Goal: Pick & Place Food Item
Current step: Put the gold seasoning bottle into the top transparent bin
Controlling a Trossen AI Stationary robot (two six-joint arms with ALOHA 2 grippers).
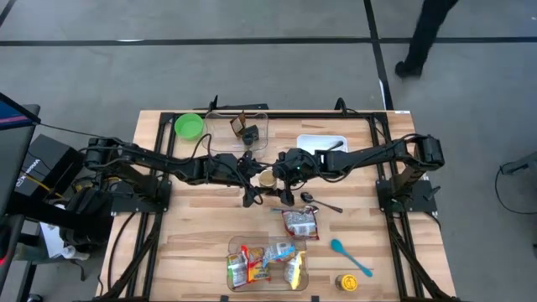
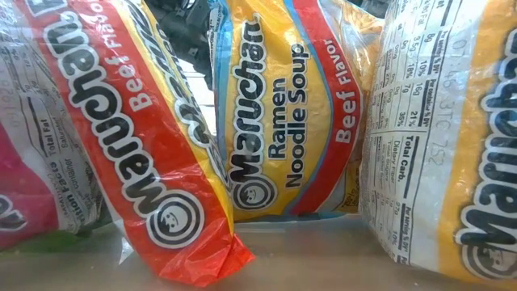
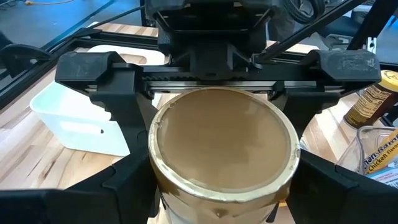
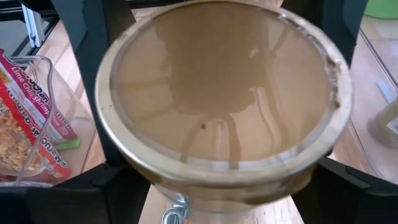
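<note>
Maruchan beef ramen packets [image 2: 283, 121] crowded close, leaning, one label [image 2: 412, 153] side out

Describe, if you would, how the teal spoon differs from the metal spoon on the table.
The teal spoon is brightly coloured; the metal spoon is dark and shiny. The teal spoon lies near the table's front edge, by a yellow-lidded jar; the metal spoon lies mid-table, beside the loose ramen packet. Both lie flat on the wood, similarly angled, untouched.

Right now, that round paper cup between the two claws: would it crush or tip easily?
Crush, probably. The paper cup looks thin-walled and sealed by a flat lid, so hard squeezing may dent it. It is upright and seems light, but the left claw holds it, so a sideways nudge is unlikely to tip it.
</note>
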